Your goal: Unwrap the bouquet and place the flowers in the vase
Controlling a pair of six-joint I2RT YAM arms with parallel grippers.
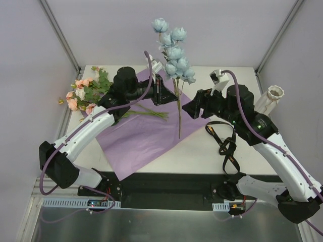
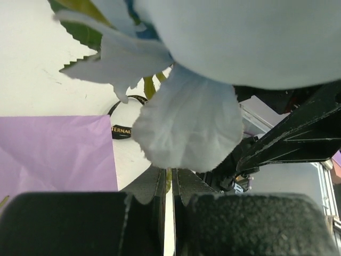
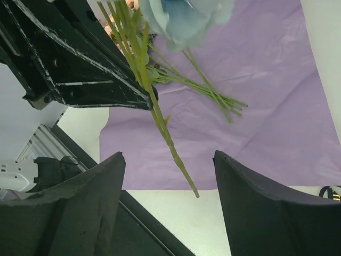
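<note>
The bouquet lies undone: its purple paper (image 1: 146, 132) is spread flat and the black ribbon (image 1: 227, 143) lies apart on the table. My left gripper (image 1: 168, 93) is shut on the green stem (image 2: 169, 180) of a pale blue flower spray (image 1: 174, 55) and holds it upright above the paper. My right gripper (image 1: 189, 108) stands open just right of that stem (image 3: 168, 141), with the stem's lower end in front of its fingertips (image 3: 90, 197) and untouched. Pink and cream flowers (image 1: 83, 93) lie at the table's left edge. The ribbed cream vase (image 1: 272, 98) is at the right, behind my right arm.
A few loose green stems (image 1: 149, 113) lie across the paper (image 3: 256, 106) below my left gripper (image 3: 80, 69). The ribbon (image 2: 125, 130) curls on the white table (image 1: 202, 151) near my right arm. Grey walls close in the back and sides.
</note>
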